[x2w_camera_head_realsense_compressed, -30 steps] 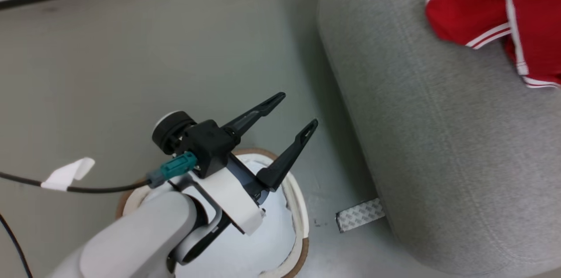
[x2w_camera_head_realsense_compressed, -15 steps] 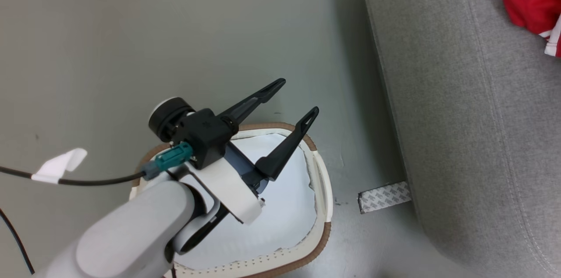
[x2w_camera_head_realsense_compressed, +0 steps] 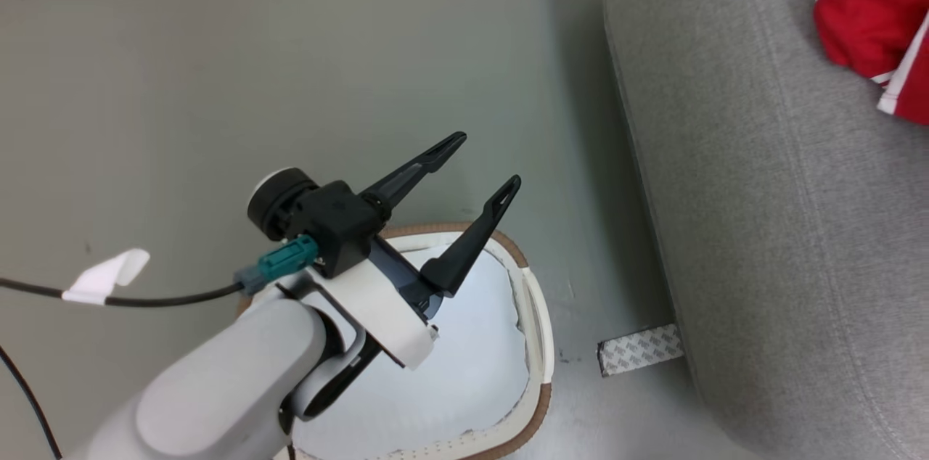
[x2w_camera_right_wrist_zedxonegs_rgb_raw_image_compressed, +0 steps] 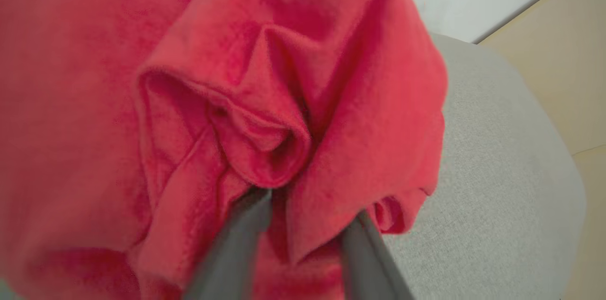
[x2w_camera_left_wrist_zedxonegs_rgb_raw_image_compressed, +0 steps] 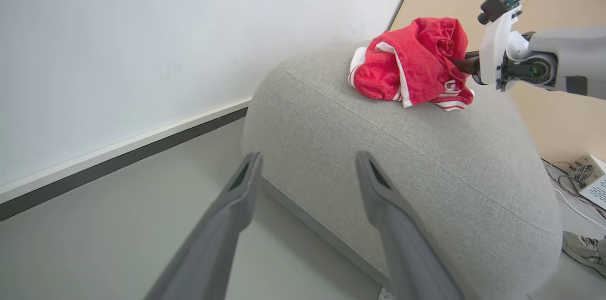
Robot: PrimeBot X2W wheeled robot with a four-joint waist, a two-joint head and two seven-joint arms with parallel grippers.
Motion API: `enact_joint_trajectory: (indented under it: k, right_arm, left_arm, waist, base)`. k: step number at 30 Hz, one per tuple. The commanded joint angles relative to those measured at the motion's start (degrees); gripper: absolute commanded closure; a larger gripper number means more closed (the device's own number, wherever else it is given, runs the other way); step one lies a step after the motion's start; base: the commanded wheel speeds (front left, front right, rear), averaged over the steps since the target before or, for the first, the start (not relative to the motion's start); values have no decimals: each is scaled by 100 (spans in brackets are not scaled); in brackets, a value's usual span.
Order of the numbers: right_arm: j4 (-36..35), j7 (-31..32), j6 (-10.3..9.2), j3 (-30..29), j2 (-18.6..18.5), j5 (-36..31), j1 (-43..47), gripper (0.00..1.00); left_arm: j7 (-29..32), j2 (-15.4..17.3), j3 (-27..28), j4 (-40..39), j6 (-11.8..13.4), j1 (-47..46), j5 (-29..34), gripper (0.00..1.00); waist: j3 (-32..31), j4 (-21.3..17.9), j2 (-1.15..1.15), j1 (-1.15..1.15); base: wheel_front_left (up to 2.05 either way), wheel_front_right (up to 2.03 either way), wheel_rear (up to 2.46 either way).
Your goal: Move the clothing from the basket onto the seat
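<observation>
Since a second ago our head camera has swung, so the whole scene sits differently in that view. More of the basket (x2w_camera_head_realsense_compressed: 541, 344) now shows from under our left forearm, and less of the clothing (x2w_camera_head_realsense_compressed: 864, 32) shows at the upper right corner. Our left gripper (x2w_camera_head_realsense_compressed: 485, 159) holds the same wide spread as before.

From the head, that gripper hangs above the far rim of the basket with its two dark fingers well apart and nothing between them. The basket stands on the grey floor (x2w_camera_head_realsense_compressed: 218, 83), beside the seat (x2w_camera_head_realsense_compressed: 762, 228) but not touching it. A patterned strip of tape (x2w_camera_head_realsense_compressed: 640, 349) lies on the floor between them, at the foot of the seat. We see only white inside the part of the basket that shows. The red clothing lies on top of the seat.

In the left wrist view, the open fingers point at the rounded side of the seat. The clothing sits bunched on the seat's top, white stripes showing. Our right gripper (x2w_camera_left_wrist_zedxonegs_rgb_raw_image_compressed: 466, 64) reaches into it from the right, fingertips buried in the cloth. A shoe (x2w_camera_left_wrist_zedxonegs_rgb_raw_image_compressed: 580, 248) rests on the floor at the lower right.

In the right wrist view, the two fingers stand partly apart. A fold of red cloth hangs between them and over their tips. We cannot tell whether they pinch it or have let go. Grey seat fabric shows to the right.
</observation>
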Motion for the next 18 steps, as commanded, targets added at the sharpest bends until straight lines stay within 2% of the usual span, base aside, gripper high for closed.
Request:
enact_joint_trajectory:
  k: [1,6,10,18]
  right_arm:
    - [105,-42,-16,61,-91,57,-51,0]
    - [271,-26,-16,322,-160,192,84,0]
    - [310,29,-16,814,-285,448,289,0]
    - [-275,-130,-16,1470,-674,1071,704,0]
  left_arm:
    - [-97,-4,17,66,24,99,-47,0]
    - [-203,-48,40,199,53,249,-138,0]
    - [-335,-65,128,319,131,450,-277,0]
    - [-520,46,532,422,343,981,-505,0]
  waist:
    - [-229,-43,0,0]
    - [-636,-53,0,0]
    - [-1084,-32,0,0]
    - [-1935,51,0,0]
  base:
    - [0,0,0]
    - [0,0,0]
    - [0,0,0]
    - [0,0,0]
